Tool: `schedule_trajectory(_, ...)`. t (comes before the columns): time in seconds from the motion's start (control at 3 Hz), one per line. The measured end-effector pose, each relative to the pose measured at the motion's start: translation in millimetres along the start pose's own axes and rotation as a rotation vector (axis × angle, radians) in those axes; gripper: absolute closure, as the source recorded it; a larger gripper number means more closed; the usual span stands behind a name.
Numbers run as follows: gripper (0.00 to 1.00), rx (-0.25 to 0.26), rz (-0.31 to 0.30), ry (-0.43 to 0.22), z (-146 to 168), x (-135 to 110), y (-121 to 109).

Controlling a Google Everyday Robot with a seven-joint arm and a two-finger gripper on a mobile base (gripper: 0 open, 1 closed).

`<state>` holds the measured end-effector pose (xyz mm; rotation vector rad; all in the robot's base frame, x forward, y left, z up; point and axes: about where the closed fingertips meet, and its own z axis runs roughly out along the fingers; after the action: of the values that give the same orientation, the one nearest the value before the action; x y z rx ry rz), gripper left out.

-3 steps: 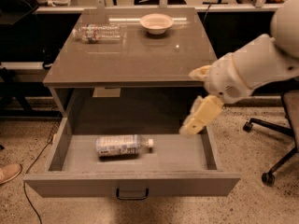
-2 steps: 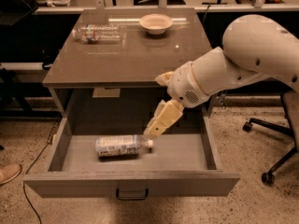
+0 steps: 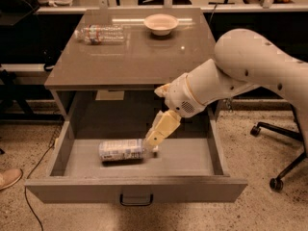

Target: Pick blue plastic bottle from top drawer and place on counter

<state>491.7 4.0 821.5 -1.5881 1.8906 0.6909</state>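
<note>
The blue plastic bottle [image 3: 121, 150] lies on its side in the open top drawer [image 3: 192, 189], left of the middle, with its cap end pointing right. My gripper [image 3: 155, 125] reaches down into the drawer from the right, open. Its lower finger [image 3: 161, 128] has its tip right at the bottle's cap end; whether it touches I cannot tell. The counter [image 3: 139, 61] is above the drawer, glossy and grey-brown.
A clear ribbed bottle [image 3: 101, 34] lies at the counter's back left and a white bowl [image 3: 161, 23] stands at the back middle. An office chair base [image 3: 281, 170] is on the floor at right. A shoe [image 3: 7, 178] shows at the left edge.
My arm has swung left and down into the drawer, bringing the gripper from the drawer's right side to the bottle's cap end. The bottle has not moved.
</note>
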Motion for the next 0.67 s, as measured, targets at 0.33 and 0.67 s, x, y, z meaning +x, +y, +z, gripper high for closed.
schedule_trajectory(0.33,0.00,-0.039,0.041,0.023,47.5,20.4,-8.2)
schedule_trajectory(0.67,0.00,-0.041,0.067,0.060,98.3,34.2,-17.1)
